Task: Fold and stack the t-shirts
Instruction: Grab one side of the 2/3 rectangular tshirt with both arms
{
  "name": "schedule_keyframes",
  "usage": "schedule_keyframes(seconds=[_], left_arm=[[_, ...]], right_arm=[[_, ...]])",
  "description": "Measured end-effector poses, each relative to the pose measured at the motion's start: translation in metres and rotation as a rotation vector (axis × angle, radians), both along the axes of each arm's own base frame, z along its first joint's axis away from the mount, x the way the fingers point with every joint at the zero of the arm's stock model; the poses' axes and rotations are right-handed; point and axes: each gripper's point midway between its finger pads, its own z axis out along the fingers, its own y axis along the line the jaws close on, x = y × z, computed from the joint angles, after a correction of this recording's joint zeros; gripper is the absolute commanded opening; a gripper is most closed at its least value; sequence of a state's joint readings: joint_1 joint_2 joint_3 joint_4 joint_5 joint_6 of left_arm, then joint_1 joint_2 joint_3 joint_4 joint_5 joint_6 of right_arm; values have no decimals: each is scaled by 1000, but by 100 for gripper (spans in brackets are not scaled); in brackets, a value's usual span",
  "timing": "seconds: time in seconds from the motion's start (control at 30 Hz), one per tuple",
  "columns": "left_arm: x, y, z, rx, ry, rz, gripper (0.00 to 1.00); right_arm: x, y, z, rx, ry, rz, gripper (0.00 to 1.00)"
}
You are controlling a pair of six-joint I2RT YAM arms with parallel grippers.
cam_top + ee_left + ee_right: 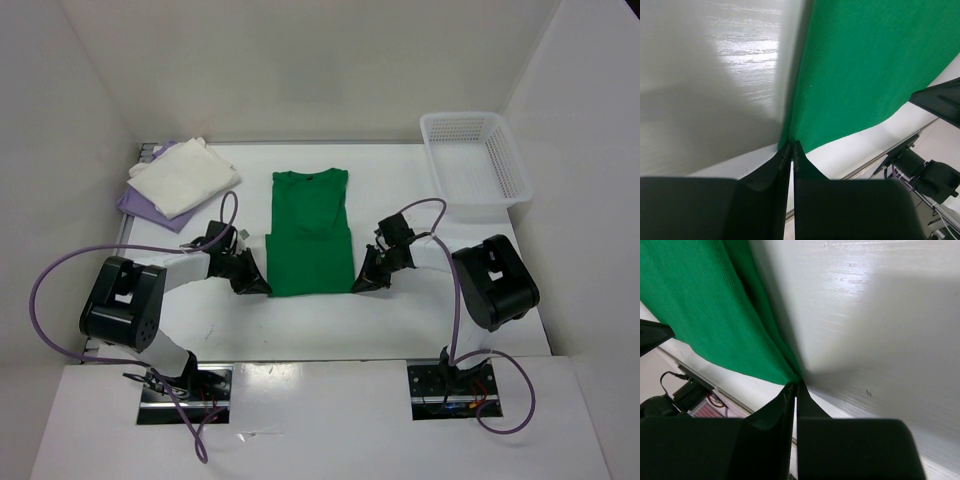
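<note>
Some way in from the near edge of the white table [400,320], the left gripper [258,285] is pinched on the near left corner of the green shirt [310,235], its fingers pressed together on the cloth. The right gripper [362,282] nips the near right corner the same way. The shirt lies flat mid-table with its sleeves folded in, its long axis running near to far and its collar pointing to the far side. At the far left, the folded cream white shirt [185,175] rests on the lavender purple shirt [140,205]. The mesh basket [475,160] sits at the far right.
</note>
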State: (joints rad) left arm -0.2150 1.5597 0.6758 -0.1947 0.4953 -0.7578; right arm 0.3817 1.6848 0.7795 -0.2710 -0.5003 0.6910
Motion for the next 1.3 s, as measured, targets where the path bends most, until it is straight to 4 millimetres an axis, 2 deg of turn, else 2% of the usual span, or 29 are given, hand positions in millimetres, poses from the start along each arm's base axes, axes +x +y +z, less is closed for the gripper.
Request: schedule_keyframes(seconds=[0.03, 0.17, 0.23, 0.27, 0.37, 0.5, 0.53, 0.77, 0.8, 0.9, 0.97, 1.07, 1.13, 1.2, 1.3], left_arm=[[0, 0, 0, 1, 0, -2, 16], [-3, 0, -1, 4, 6, -7, 22], [-3, 1, -2, 7, 5, -13, 36], [-4, 1, -2, 8, 3, -18, 48], [-4, -2, 2, -9, -5, -25, 50], [-4, -2, 2, -7, -4, -26, 40], [-5, -2, 1, -2, -2, -27, 34], [-7, -4, -1, 12, 0, -38, 17], [-8, -4, -1, 12, 0, -39, 12], [-9, -4, -2, 16, 2, -44, 6], [-11, -4, -2, 19, 10, -47, 6], [-20, -3, -1, 23, 28, -54, 5], [-34, -7, 4, 14, 40, -76, 4], [-50, -10, 12, 5, 52, -103, 0], [-68, -12, 34, -11, 54, -127, 0]], right_arm=[[0, 0, 0, -2, -1, -1, 3], [2, -2, 1, -11, -14, -7, 1], [3, -2, 1, -13, -16, -8, 1], [3, -2, 1, -14, -17, -8, 1], [3, -3, 1, -17, -20, -10, 1], [4, -3, 1, -20, -23, -11, 1], [4, -3, 1, -20, -23, -12, 1], [4, -3, 1, -22, -23, -12, 1], [4, -3, 1, -22, -24, -12, 1], [4, -4, 2, -23, -28, -13, 0], [2, -5, 4, -26, -33, -16, 0], [-11, -9, 8, -23, -31, -25, 0], [-27, -9, 16, -19, -18, -22, 0], [-45, -6, 28, -6, -10, -7, 0], [-62, -4, 54, 27, -22, 0, 0]])
